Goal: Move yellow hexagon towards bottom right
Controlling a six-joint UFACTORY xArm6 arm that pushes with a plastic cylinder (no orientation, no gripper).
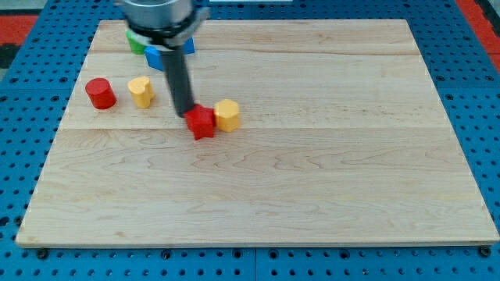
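Note:
The yellow hexagon (pixel 227 114) lies on the wooden board (pixel 312 179), left of centre in the upper half. A red block (pixel 201 122), star-like in shape, touches its left side. My tip (pixel 186 115) is at the red block's upper left edge, touching or nearly touching it. The tip is apart from the yellow hexagon, with the red block between them.
A red cylinder (pixel 100 93) and a second yellow block (pixel 141 90) stand at the view's left. A blue block (pixel 158 55) and a green block (pixel 135 43) lie near the top left, partly hidden by the arm.

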